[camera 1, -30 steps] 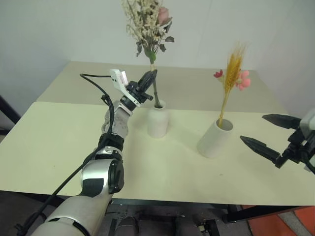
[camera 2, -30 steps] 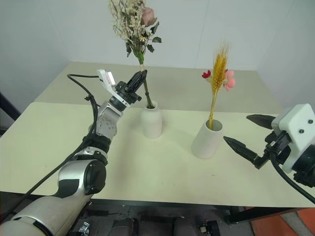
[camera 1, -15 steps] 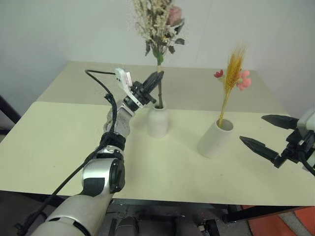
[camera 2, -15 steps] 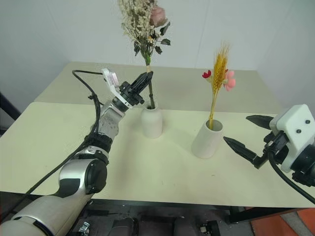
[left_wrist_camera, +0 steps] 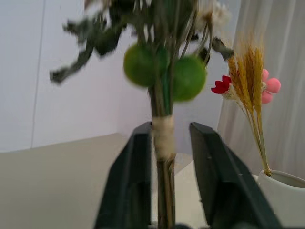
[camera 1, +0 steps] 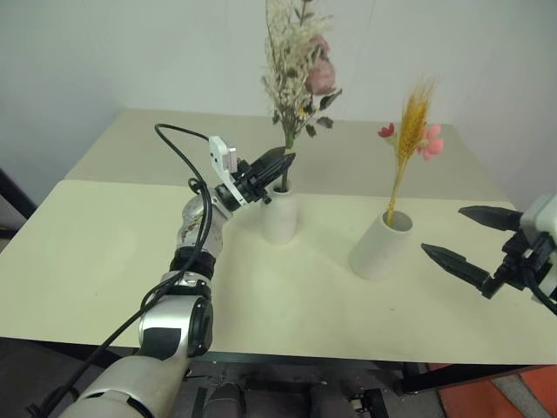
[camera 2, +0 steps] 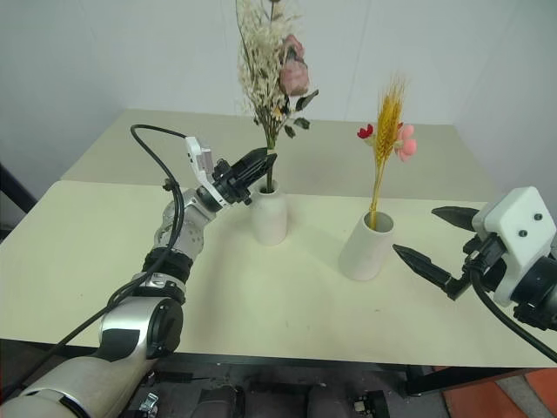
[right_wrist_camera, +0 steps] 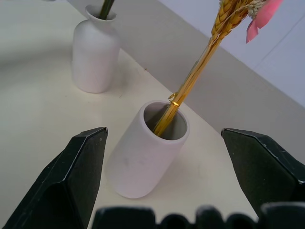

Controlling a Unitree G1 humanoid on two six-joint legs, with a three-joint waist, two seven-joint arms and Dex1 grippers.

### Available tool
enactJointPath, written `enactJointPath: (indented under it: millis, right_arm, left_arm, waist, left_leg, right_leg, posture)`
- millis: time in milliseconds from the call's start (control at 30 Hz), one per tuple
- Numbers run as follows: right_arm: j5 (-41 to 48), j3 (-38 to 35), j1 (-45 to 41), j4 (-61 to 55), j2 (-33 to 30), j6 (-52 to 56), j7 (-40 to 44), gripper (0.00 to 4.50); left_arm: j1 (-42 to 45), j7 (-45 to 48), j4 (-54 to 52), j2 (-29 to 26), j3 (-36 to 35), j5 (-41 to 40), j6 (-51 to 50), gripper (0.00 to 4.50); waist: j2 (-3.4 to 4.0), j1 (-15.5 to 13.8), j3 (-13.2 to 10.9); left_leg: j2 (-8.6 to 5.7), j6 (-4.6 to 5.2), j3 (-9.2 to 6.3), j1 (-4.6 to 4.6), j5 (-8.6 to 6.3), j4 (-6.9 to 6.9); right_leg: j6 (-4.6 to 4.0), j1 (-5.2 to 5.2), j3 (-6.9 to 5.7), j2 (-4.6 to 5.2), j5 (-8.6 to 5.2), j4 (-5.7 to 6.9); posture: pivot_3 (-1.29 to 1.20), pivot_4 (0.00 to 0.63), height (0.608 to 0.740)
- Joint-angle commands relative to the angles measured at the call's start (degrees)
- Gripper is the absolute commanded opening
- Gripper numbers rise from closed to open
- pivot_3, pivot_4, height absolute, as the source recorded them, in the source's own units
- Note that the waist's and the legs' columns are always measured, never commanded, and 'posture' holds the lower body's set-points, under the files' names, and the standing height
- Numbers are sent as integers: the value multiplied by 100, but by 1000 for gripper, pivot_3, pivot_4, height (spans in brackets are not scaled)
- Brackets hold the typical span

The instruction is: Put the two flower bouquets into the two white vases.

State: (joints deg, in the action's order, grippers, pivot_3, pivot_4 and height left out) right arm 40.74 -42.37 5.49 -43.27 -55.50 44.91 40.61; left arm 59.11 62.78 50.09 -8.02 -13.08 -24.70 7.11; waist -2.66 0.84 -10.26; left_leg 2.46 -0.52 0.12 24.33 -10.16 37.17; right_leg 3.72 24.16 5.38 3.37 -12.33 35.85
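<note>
The bushy bouquet [camera 1: 298, 65] stands upright in the bottle-shaped vase [camera 1: 279, 212] mid-table. The left gripper [left_wrist_camera: 167, 157] brackets its stem, fingers slightly parted. The wheat plume [camera 1: 410, 131] leans in the cylinder vase [camera 1: 379, 245], nearer the table's [camera 1: 104, 252] right edge. The right gripper [camera 1: 470, 239] hovers beside it, spread wide, empty.

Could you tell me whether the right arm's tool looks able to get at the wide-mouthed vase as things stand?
Probably yes: the right tool is open, pointing at the wide-mouthed vase, with bare table between them.
</note>
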Motion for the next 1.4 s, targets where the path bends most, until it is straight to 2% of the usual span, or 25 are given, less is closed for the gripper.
enactJointPath:
  millis: [33, 233, 333, 500, 567, 700, 867, 1067, 1233, 1400]
  right_arm:
    - [-73, -108, -46, -43, -45, -176, 21, 4500]
    - [-173, -130, 72, -66, 13, -192, 52, 4500]
    - [-189, -127, 99, -76, 47, -202, 52, 4500]
    - [-248, -101, 96, 82, -3, -268, 144, 4500]
    - [-284, -214, 100, 282, -113, -291, 315, 4500]
    - [-232, -584, 202, 838, -432, -220, 988, 4500]
    - [-400, -1070, 440, 1746, -855, -374, 2008, 4500]
    - [-800, -1196, 336, 2869, -1381, -593, 2617, 4500]
    - [-1084, -1065, 293, 3252, -1520, -793, 2806, 4500]
    - [-1190, -1129, 289, 3116, -1404, -772, 2806, 4500]
  left_arm:
    - [-76, 147, -441, -177, 172, 98, -10, 2584]
    - [-810, 193, -1795, -846, 347, 32, -767, 4459]
    - [-1239, -115, -2590, -1130, 34, -304, -1167, 4459]
    - [-2080, -180, -3918, -2056, -398, -858, -2081, 4459]
    - [-2558, 103, -4435, -2780, -617, -1002, -2467, 4459]
    - [-3552, 575, -5101, -4025, -1078, -1070, -2771, 4459]
    - [-4567, 850, -5517, -4892, -1909, -1149, -2989, 4459]
    - [-5152, 945, -5738, -5239, -2591, -1228, -3022, 4459]
    - [-5319, 934, -5797, -5193, -2711, -1190, -2969, 4459]
    - [-5307, 966, -5676, -5217, -2606, -1152, -2855, 4459]
  waist:
    - [0, 5, 0]
    - [2, 44, 1]
    - [2, 34, 1]
    - [4, 57, 2]
    - [4, 62, 2]
    - [5, 126, 2]
    - [6, 63, 3]
    - [7, 41, 3]
    - [7, 40, 3]
    - [7, 40, 3]
  left_leg:
    - [0, 0, 0, 0, 0, 0]
    - [3, 0, 0, -5, 0, -3]
    - [6, 0, 1, -6, 0, -3]
    - [11, 0, 2, -7, 0, -4]
    - [13, 0, 2, -8, 0, -4]
    - [17, -1, 8, -13, 0, -9]
    - [26, -2, 17, -18, -1, -11]
    - [34, -3, 30, -19, -2, -22]
    - [37, -3, 38, -23, -2, -30]
    - [38, -3, 43, -21, -2, -30]
  right_leg:
    - [0, 0, 0, 0, 0, 0]
    - [-1, 1, 2, -2, 0, 3]
    - [-2, 0, 1, -3, 1, 6]
    - [-4, 2, 1, -4, 0, 7]
    - [-6, 2, -1, -4, -1, 8]
    - [-47, 4, -2, -3, -25, 8]
    - [-61, 0, -11, 4, -34, 4]
    - [-71, 13, -13, 7, -38, 2]
    - [-76, 18, -13, 7, -41, 2]
    - [-76, 21, -11, 6, -41, 3]
  posture:
    - [0, 150, 740]
    - [0, 150, 740]
    - [0, 150, 740]
    - [0, 150, 740]
    - [0, 150, 740]
    - [0, 150, 740]
    - [0, 150, 740]
    - [0, 150, 740]
    - [0, 150, 740]
    - [0, 150, 740]
